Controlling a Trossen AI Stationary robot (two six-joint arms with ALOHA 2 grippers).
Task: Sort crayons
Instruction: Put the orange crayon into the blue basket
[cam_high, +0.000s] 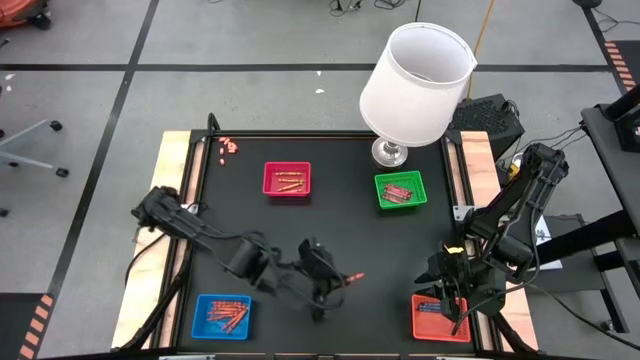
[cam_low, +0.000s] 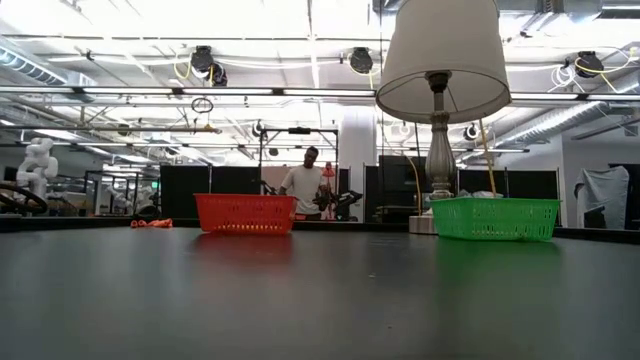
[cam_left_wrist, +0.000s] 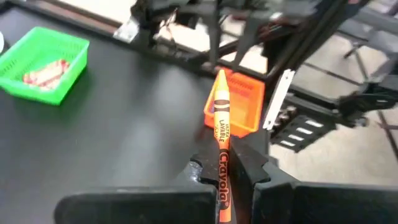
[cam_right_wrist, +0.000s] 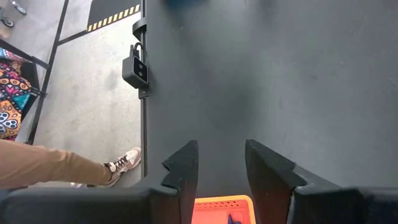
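Starting at the left of the black tabletop, a few loose crayons lie near its far left corner, apart from every tray. Nearer the front on that side sits the blue tray, holding a heap of reddish-orange crayons. Just right of it the left pincer hangs over bare tabletop with its fingers closed tight on one orange Crayola crayon, gripped near its lower half so the tip sticks out forward. Farther back, the red tray carries a handful of orange-tan crayons lying across its floor. To its right the green tray holds several red and pink crayons, and a table lamp with a white shade stands just behind it. At the front right corner the orange tray has a few crayons in it, at least one of them blue; the right pincer hovers directly above this tray, its fingers partly apart and holding nothing. Beyond the table, a person's shoe and tan trouser leg show on the floor.
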